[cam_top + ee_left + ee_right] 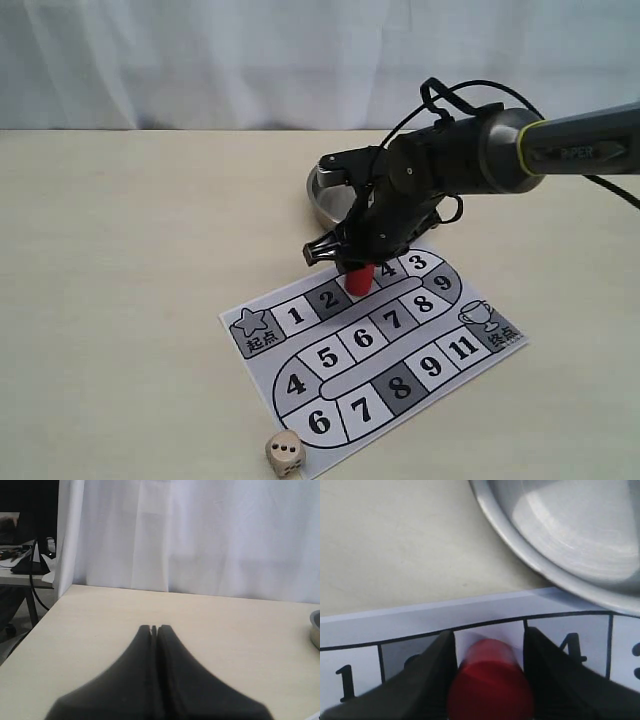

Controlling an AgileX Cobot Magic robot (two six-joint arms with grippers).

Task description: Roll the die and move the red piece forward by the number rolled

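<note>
The red piece [360,280] stands upright on the white square between 2 and 4 of the numbered board [352,378]. My right gripper [352,262] reaches down over it, one finger on each side. In the right wrist view the red piece [490,680] fills the gap between the black fingers [432,670] of the gripper [489,640], which is shut on it. The die [285,452] lies on the table off the board's near edge and shows two dark pips on one side. My left gripper [154,628] is shut and empty over bare table, out of the exterior view.
A round metal bowl [325,195] sits just behind the board, close to the right arm; its rim [560,545] fills the right wrist view's corner. The board's printed edge [395,622] runs beside the fingers. A white curtain hangs behind the table.
</note>
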